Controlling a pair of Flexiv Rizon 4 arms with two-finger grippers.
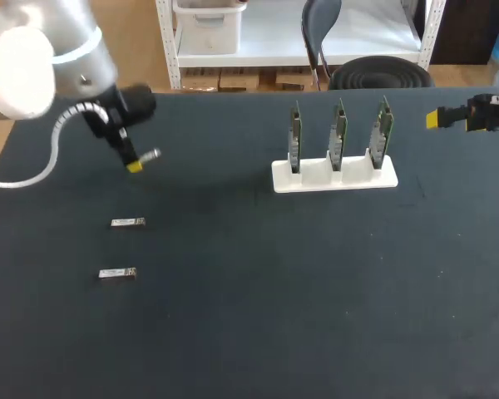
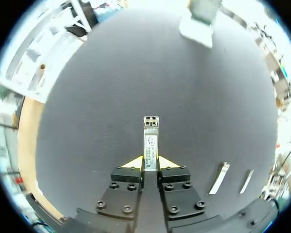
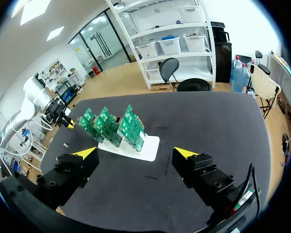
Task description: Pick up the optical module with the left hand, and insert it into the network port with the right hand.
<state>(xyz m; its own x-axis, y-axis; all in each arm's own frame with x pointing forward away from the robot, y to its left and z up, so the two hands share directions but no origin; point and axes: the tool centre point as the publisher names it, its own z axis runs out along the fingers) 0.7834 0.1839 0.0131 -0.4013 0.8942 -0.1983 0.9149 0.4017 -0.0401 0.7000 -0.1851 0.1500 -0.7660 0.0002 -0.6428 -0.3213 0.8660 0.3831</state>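
Observation:
My left gripper [image 1: 135, 165] [image 2: 150, 162] is shut on a silver optical module [image 2: 151, 138] [image 1: 150, 155], which sticks out ahead of its yellow tips above the black table. Two more optical modules [image 1: 127, 222] [image 1: 116, 273] lie on the table nearer the front, seen beside the gripper in the left wrist view [image 2: 219, 177] [image 2: 246, 181]. A white rack [image 1: 333, 174] [image 3: 144, 149] holds three upright green circuit boards [image 1: 338, 133] [image 3: 114, 127] with the network ports. My right gripper [image 3: 136, 154] [image 1: 433, 119] stands open at the far right, well apart from the rack.
The black table [image 1: 274, 283] stretches bare between the rack and the loose modules. The left arm's grey cable [image 1: 54, 145] loops near the table's left edge.

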